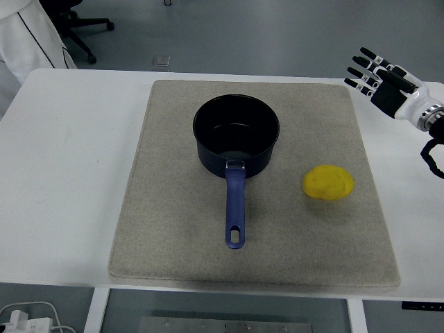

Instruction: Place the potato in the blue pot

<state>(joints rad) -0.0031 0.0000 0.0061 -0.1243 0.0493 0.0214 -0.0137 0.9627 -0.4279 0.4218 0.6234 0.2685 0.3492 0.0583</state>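
Yellow and rounded, the smooth-skinned potato (pixel 328 182) lies on a beige, coarse-textured rectangular mat (pixel 173 236), right of the frame's centre and a little below the middle. It sits alone there, touched by nothing, with a soft shadow under it.

Left of the potato and well apart from it stands a dark blue round metal pot (pixel 236 135), upright on the same mat, near the centre of the frame and slightly above the potato's level. Its inside looks dark and holds nothing that can be seen. A lighter blue, straight handle (pixel 235 211) runs from the pot's near wall down toward the bottom of the frame and ends in a hanging hole.

The mat covers most of the white counter (pixel 62 159), whose bare surface shows on the left and right sides.

At the upper right of the frame the robot's right hand (pixel 380 78), black with white segments, hovers over the counter's far right part, beyond the mat's corner. Its fingers (pixel 362 66) are stretched out and spread, pointing toward the left, and it grasps nothing. It is well apart from the potato, which lies lower in the frame.

In the upper left corner, a black office chair base (pixel 83 28) and white fabric (pixel 31 41) show on the grey floor.
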